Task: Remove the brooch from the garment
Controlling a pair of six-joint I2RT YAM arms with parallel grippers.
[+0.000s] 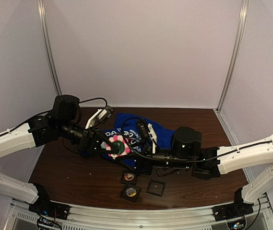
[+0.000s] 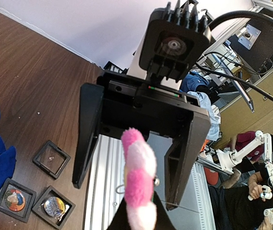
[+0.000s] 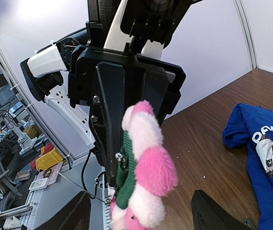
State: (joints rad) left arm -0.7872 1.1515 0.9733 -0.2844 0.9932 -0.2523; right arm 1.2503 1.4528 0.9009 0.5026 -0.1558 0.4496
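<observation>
The brooch (image 3: 148, 167), a fluffy pink-and-white flower with a green knitted middle, is pinched in my left gripper (image 2: 140, 213), which is shut on it. Seen edge-on in the left wrist view, the brooch (image 2: 138, 177) hangs in the air. My right gripper (image 3: 141, 211) faces it, open, one finger on each side without touching it. The garment (image 3: 266, 153), a royal-blue T-shirt with white lettering, lies crumpled on the brown table, apart from the brooch. From above, the brooch (image 1: 118, 145) sits between both grippers at the front edge of the garment (image 1: 148, 128).
Three small black square boxes (image 1: 129, 177) (image 1: 131, 192) (image 1: 155, 187) lie on the table in front of the grippers; two hold round badges. An aluminium rail (image 1: 141, 218) runs along the near edge. White walls close in the table.
</observation>
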